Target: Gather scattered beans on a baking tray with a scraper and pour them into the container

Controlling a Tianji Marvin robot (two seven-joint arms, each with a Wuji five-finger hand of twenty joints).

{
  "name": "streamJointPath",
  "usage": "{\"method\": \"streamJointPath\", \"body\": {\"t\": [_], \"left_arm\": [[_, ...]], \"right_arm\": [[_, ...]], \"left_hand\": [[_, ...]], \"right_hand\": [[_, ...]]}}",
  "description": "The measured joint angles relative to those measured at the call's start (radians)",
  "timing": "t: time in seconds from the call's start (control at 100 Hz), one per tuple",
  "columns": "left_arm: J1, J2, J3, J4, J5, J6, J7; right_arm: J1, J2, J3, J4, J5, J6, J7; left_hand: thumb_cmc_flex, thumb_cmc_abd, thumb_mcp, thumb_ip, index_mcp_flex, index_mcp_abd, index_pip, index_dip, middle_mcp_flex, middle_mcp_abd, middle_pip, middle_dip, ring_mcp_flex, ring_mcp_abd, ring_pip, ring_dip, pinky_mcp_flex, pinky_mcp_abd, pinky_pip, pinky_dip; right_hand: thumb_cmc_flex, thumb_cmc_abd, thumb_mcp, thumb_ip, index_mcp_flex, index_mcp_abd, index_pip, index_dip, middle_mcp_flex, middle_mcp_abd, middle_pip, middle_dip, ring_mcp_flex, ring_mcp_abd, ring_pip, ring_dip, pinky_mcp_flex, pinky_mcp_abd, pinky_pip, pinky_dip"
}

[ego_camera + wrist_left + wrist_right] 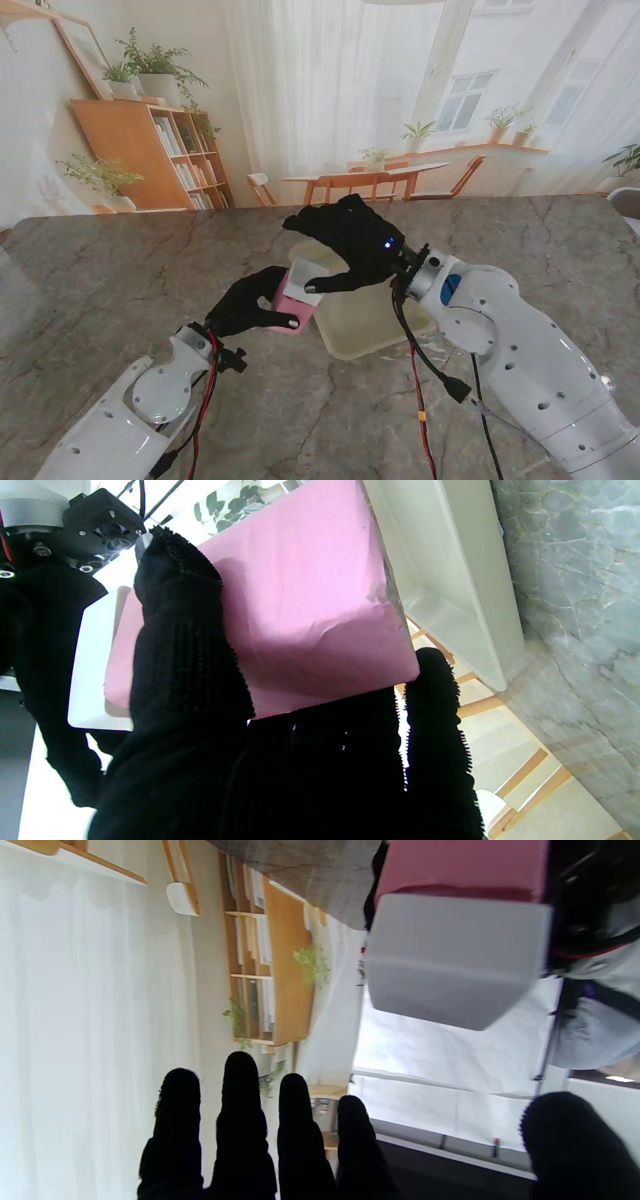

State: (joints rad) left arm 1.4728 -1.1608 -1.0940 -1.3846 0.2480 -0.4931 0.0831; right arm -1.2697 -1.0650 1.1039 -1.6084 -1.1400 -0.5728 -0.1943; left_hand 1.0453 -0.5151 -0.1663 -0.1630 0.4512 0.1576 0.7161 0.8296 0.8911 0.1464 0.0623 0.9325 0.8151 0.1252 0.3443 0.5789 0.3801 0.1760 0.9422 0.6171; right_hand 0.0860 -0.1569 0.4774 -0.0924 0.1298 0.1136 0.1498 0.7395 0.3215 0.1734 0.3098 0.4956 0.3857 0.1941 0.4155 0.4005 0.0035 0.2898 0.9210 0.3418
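No text, label, brand, number or sign could be read in any of the views. The book spines on the shelf (185, 150) at the back were too small and blurred for lettering to be made out, and the same shelf was seen no more clearly from the right wrist. The pink container (310, 600) was shown with a plain face, without print. The framed picture (85, 45) on the wall was too washed out for anything on it to be told. A small blue mark on the right arm (450, 289) was seen, but no characters could be made out on it.
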Motion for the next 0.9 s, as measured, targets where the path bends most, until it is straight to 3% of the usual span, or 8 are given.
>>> {"method": "streamJointPath", "body": {"t": [0.11,0.23,0.38,0.52,0.6,0.78,0.84,0.9], "left_arm": [[0.001,0.001,0.0,-0.002,0.0,0.0,0.001],[0.001,0.001,0.0,-0.002,0.001,-0.003,0.003],[0.0,0.001,0.003,-0.002,0.001,-0.006,0.004],[0.001,0.001,0.002,-0.002,0.001,-0.007,0.005],[0.002,0.001,0.002,-0.002,0.001,-0.009,0.008],[0.002,0.001,0.002,-0.002,0.001,-0.014,0.011],[0.002,0.001,0.003,-0.002,0.001,-0.014,0.011],[0.002,0.0,0.003,-0.002,0.002,-0.014,0.013]], "right_arm": [[0.006,0.015,0.026,-0.001,-0.05,-0.111,0.004],[0.019,0.027,0.032,0.008,-0.017,-0.164,0.062],[0.058,0.044,-0.007,0.044,-0.137,-0.198,-0.025],[0.09,0.054,-0.054,0.07,-0.132,-0.198,-0.039],[0.112,0.059,-0.091,0.091,-0.164,-0.193,-0.097],[0.143,0.061,-0.135,0.112,-0.177,-0.166,-0.127],[0.152,0.061,-0.149,0.119,-0.181,-0.159,-0.142],[0.162,0.062,-0.165,0.13,-0.19,-0.153,-0.175]], "left_hand": [[0.0,0.0,0.0,0.0,0.0,0.0,0.0,0.0,0.0,0.0,0.0,0.0,0.0,0.0,0.0,0.0,0.0,0.0,0.0,0.0],[0.0,0.0,0.0,0.0,0.0,0.0,0.0,0.0,0.0,0.0,0.0,0.0,0.0,0.0,0.0,0.0,0.0,0.0,0.0,0.0],[0.0,0.0,0.0,0.0,0.0,0.0,0.0,0.0,0.0,0.0,0.0,0.0,0.0,0.0,0.0,0.0,0.0,0.0,0.0,0.0],[0.0,0.0,0.0,0.0,0.0,0.0,0.0,0.0,0.0,0.0,0.0,0.0,0.0,0.0,0.0,0.0,0.0,0.0,0.0,0.0],[0.0,0.0,0.0,0.0,0.0,0.0,0.0,0.0,0.0,0.0,0.0,0.0,0.0,0.0,0.0,0.0,0.0,0.0,0.0,0.0],[0.0,0.0,0.0,0.0,0.0,0.0,0.0,0.0,0.0,0.0,0.0,0.0,0.0,0.0,0.0,0.0,0.0,0.0,0.0,0.0],[0.0,0.0,0.0,0.0,0.0,0.0,0.0,0.0,0.0,0.0,0.0,0.0,0.0,0.0,0.0,0.0,0.0,0.0,0.0,0.0],[0.0,0.0,0.0,0.0,0.0,0.0,0.0,0.0,0.0,0.0,0.0,0.0,0.0,0.0,0.0,0.0,0.0,0.0,0.0,0.0]], "right_hand": [[-0.029,-0.101,0.091,0.0,-0.007,0.021,-0.109,-0.009,-0.064,0.001,0.023,-0.014,-0.052,0.0,0.002,-0.036,-0.015,-0.004,0.045,-0.047],[0.005,-0.178,0.17,0.0,0.006,0.058,-0.153,-0.171,-0.124,0.022,0.051,-0.051,-0.097,0.0,0.013,-0.068,-0.027,-0.011,0.075,-0.071],[0.052,-0.277,0.331,0.0,0.019,0.082,-0.171,-0.33,-0.13,0.041,0.051,-0.111,-0.12,0.001,0.043,-0.083,-0.027,-0.011,0.108,-0.071],[0.076,-0.39,0.561,0.0,0.019,0.091,-0.171,-0.366,-0.13,0.044,0.051,-0.125,-0.12,0.002,0.058,-0.083,-0.025,-0.012,0.124,-0.068],[0.097,-0.423,0.633,0.0,0.019,0.092,-0.171,-0.366,-0.13,0.039,0.051,-0.126,-0.12,0.002,0.071,-0.083,-0.013,-0.012,0.139,-0.057],[0.154,-0.478,0.736,0.0,0.016,0.044,-0.124,-0.088,-0.112,-0.018,0.204,-0.135,-0.06,-0.024,0.111,-0.065,0.048,-0.026,0.162,-0.032],[0.166,-0.487,0.754,0.0,0.002,0.006,-0.073,0.013,-0.067,-0.061,0.236,-0.134,-0.01,-0.045,0.123,-0.056,0.085,-0.037,0.169,-0.022],[0.174,-0.499,0.765,0.0,-0.01,-0.048,-0.009,0.118,-0.006,-0.142,0.261,-0.125,0.046,-0.081,0.13,-0.052,0.124,-0.058,0.172,-0.02]]}}
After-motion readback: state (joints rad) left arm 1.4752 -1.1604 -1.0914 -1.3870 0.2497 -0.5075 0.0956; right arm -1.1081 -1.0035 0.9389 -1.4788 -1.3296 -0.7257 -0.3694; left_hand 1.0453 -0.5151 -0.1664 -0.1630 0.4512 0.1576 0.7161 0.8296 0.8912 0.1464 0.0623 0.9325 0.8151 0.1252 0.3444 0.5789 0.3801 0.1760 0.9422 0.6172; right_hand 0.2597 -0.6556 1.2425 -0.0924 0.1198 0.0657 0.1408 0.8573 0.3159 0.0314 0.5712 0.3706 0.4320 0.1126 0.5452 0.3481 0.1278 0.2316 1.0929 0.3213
